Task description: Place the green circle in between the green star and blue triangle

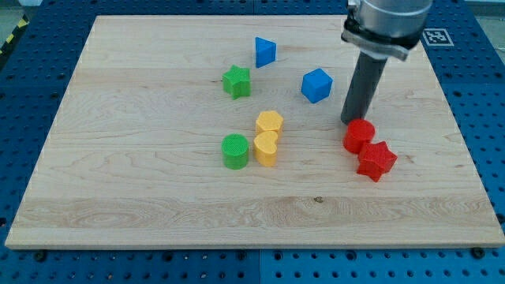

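The green circle [234, 151] lies near the board's middle, just left of two yellow blocks. The green star [236, 81] is above it, toward the view's top. The blue triangle [265, 51] is up and to the right of the star. My tip [350, 120] rests on the board at the view's right, right beside the top-left of the red circle [359, 135] and to the right of the blue cube [316, 85]. It is far to the right of the green circle.
A yellow hexagon [270, 122] and a yellow heart-like block [266, 147] stand together right of the green circle. A red star [376, 161] touches the red circle's lower right. The wooden board [118, 197] sits on a blue pegboard table.
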